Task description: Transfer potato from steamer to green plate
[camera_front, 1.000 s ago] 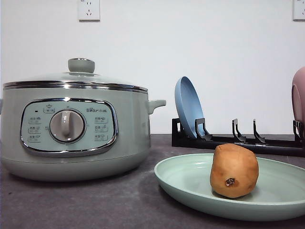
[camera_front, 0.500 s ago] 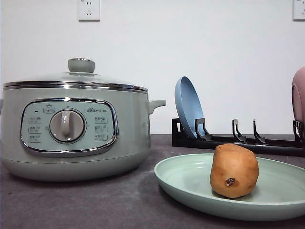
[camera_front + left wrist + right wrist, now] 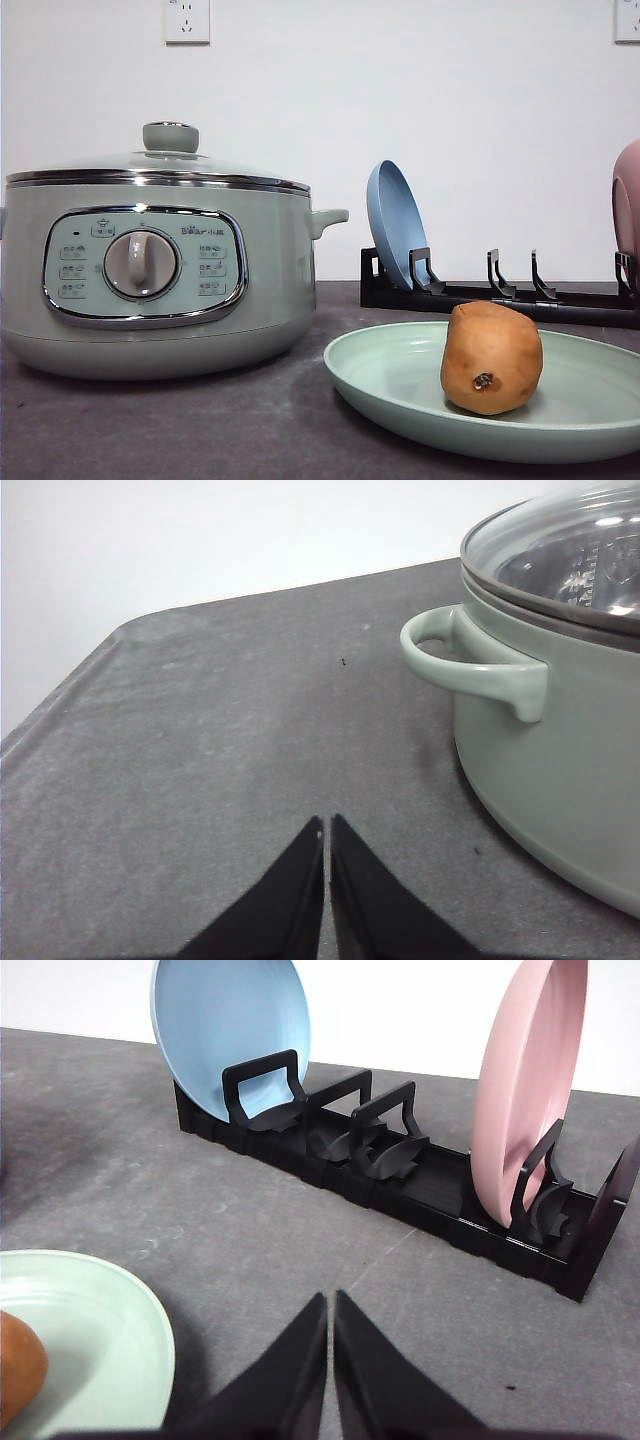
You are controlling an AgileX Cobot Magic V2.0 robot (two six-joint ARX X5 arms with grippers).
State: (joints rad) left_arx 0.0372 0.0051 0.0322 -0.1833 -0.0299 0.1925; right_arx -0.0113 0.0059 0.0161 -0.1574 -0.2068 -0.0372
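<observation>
White wall with a socket [image 3: 187,20] backs a dark grey worktop [image 3: 200,420]. On it, to the left, the steamer [image 3: 150,270] stands with its glass lid [image 3: 170,150] on. To the right of it, the potato [image 3: 492,357] stands upright in the green plate [image 3: 400,385], its dark spot facing the front camera. Behind the plate a black rack [image 3: 470,295] holds a blue plate [image 3: 395,222] on edge and a pink plate [image 3: 627,200] at the far right.

In the left wrist view the left tool [image 3: 327,825] has its two black fingers pressed together, holding nothing, above bare worktop just beside the steamer's side handle [image 3: 470,665]. In the right wrist view the right tool [image 3: 330,1300] is likewise closed and empty, pointing toward the rack between the blue and pink plates. The potato [image 3: 18,1365] lies off to one side of it, apart from the fingers, at the edge of the view on the green plate [image 3: 110,1330].
</observation>
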